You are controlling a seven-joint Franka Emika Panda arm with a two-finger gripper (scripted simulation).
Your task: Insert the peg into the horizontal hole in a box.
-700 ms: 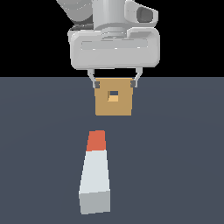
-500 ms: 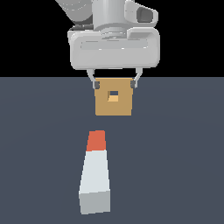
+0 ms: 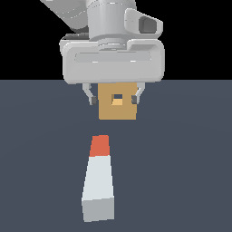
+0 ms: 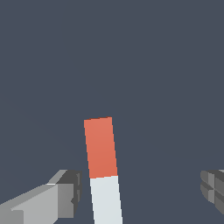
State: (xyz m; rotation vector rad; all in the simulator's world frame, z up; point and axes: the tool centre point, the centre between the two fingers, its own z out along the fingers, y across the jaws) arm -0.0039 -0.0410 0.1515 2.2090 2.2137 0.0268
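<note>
The peg (image 3: 98, 178) lay flat on the dark counter (image 3: 181, 172) in the lower centre of the exterior view, its orange-red end pointing away toward the box (image 3: 117, 110). Above it hung the tool (image 3: 114, 99), fingers (image 4: 65, 194) spread apart and empty. Behind, the hole (image 3: 118, 97) faced the camera.

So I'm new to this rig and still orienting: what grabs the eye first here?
The long white peg with its orange-red end lies on the dark floor, pointing toward the tan box. Behind it, the big grey gripper hangs open, its fingers framing the box and its small square hole in the exterior view.
</note>
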